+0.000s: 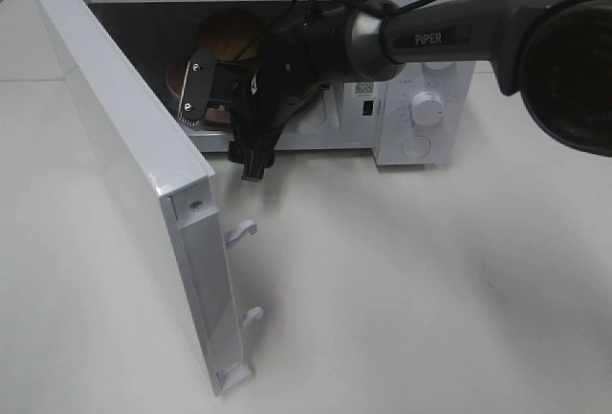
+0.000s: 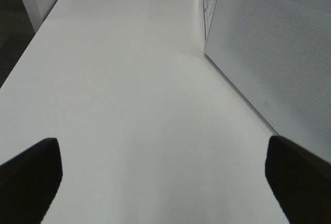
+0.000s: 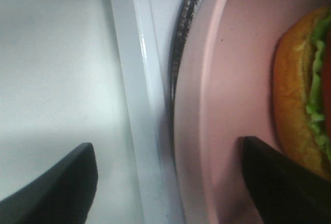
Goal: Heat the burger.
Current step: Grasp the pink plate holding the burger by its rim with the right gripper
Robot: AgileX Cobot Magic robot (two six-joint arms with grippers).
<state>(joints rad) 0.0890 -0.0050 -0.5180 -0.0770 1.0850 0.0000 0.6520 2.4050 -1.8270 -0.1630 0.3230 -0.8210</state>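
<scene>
The burger (image 1: 229, 33) with its golden-brown bun stands on a pink plate (image 1: 176, 79) inside the open microwave (image 1: 435, 146). My right gripper (image 1: 225, 127) reaches into the oven's mouth at the plate's front edge. In the right wrist view the right gripper (image 3: 168, 164) is open, its jaws straddling the plate's rim (image 3: 207, 105): one finger over the white surface, the other over the plate close to the burger (image 3: 295, 105). My left gripper (image 2: 163, 169) is open over the bare table, with nothing between its fingers. It does not show in the exterior view.
The microwave door (image 1: 134, 146) stands swung wide open on the left, its latch hooks (image 1: 241, 230) pointing to the right. In the left wrist view the door (image 2: 269, 43) is close beside the left gripper. Control knobs (image 1: 427, 108) sit on the oven's right panel.
</scene>
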